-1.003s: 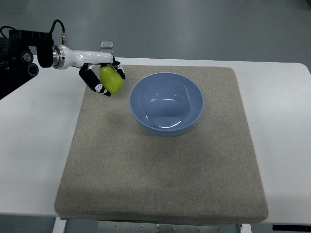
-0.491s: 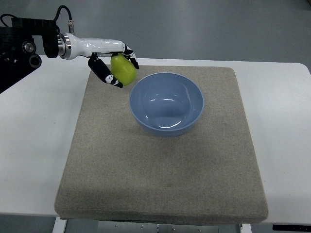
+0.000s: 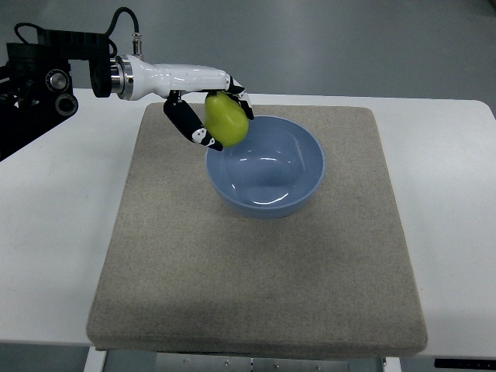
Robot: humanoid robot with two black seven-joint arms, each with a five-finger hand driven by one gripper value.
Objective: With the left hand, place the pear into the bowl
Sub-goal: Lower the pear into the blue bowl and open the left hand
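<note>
A yellow-green pear [image 3: 225, 118] is held in the left hand [image 3: 205, 116], whose dark fingers [image 3: 188, 124] are curled around it from the left and from behind. The pear is carried in the air over the upper-left rim of a blue bowl [image 3: 298, 186], partly overlapping that rim in the top view; it is not resting inside the bowl. The white forearm [image 3: 167, 77] is seen reaching in from the picture's left, joined to a black arm housing [image 3: 46, 74] at the upper-left corner, with a black cable [image 3: 124, 17] looped above it. The bowl is set upright on a grey-beige felt mat [image 3: 256, 287], toward the mat's far half, and nothing is seen inside it apart from light reflections. The mat is laid on a white surface [image 3: 54, 232], which is left bare along both sides. The right hand is not seen in the view
</note>
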